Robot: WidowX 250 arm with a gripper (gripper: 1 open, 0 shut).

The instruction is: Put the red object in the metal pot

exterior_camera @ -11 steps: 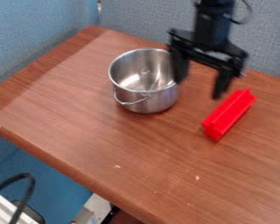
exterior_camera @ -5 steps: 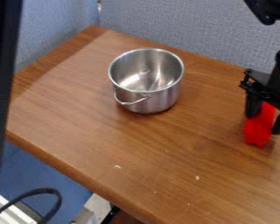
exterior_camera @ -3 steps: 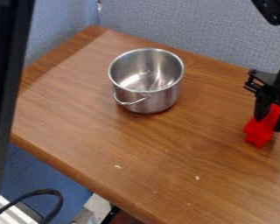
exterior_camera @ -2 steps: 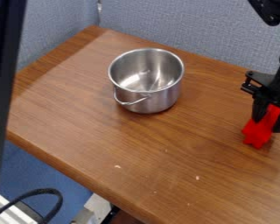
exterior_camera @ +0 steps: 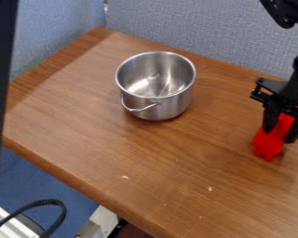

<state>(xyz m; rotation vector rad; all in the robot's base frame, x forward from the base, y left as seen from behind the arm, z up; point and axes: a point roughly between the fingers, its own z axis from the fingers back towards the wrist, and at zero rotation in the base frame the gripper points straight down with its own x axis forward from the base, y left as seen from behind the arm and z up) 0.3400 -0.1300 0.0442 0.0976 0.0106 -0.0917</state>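
Observation:
The red object (exterior_camera: 267, 144) lies on its side near the table's right edge, foreshortened so only its near end shows. My black gripper (exterior_camera: 279, 126) comes straight down over it, with a finger on either side of its upper part, shut on it. The metal pot (exterior_camera: 155, 84) sits empty at the middle back of the wooden table (exterior_camera: 89, 121), well to the left of the gripper, its wire handle hanging over the front side.
A dark vertical bar (exterior_camera: 0, 93) crosses the left foreground. A blue-grey wall (exterior_camera: 164, 19) runs behind the table. Below the table's front left edge lie a black cable (exterior_camera: 27, 218) and the floor.
The fingers have closed in on the red object. Gripper and block have shifted very slightly left; the pot has not moved.

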